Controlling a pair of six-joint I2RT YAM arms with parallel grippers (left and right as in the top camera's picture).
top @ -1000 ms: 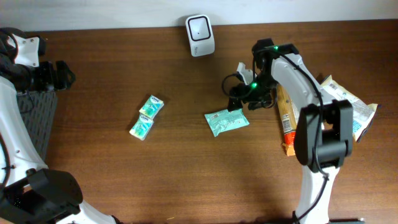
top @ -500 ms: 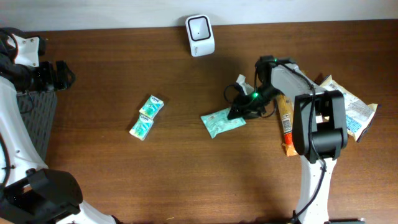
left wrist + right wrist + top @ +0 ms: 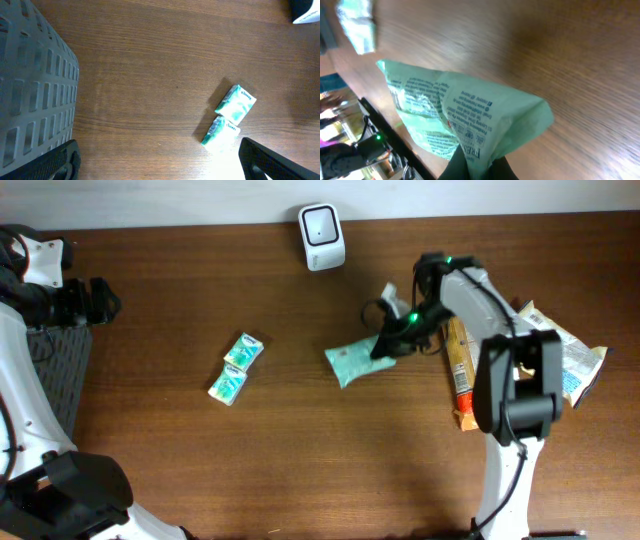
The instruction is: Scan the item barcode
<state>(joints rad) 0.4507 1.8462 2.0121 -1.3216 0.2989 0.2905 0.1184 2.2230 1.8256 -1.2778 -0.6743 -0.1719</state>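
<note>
Right hand [image 3: 388, 343] pinches the green printed packet [image 3: 352, 364] by its edge; grasp done, presenting it to the scanner [image 3: 322, 223] remains.

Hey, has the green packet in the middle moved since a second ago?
Yes. The green packet, pinched by the right gripper, has shifted slightly toward the white scanner.

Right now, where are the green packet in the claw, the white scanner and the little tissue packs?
green packet [image 3: 350, 364]: overhead view, middle of its flat face.
white scanner [image 3: 322, 223]: overhead view, centre of its top.
tissue packs [image 3: 243, 350]: overhead view, on the upper pack of the pair.
</note>
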